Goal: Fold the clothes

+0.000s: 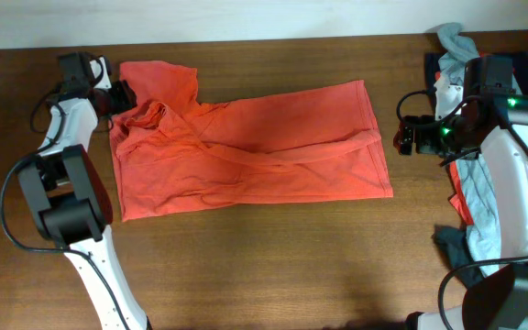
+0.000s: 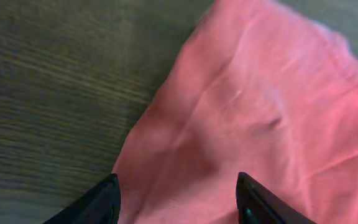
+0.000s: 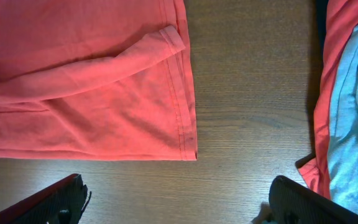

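Across the middle of the bench (image 1: 273, 266) the orange shirt (image 1: 246, 147) lies spread but rumpled; expect it light, limp and bunch-prone, so pinch its hem or corners, left claw (image 2: 178, 199) part open and right claw (image 3: 179, 208) wide, both empty.

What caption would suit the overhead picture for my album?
Left tool and right tool flank a rumpled orange-red T-shirt on a wooden table.
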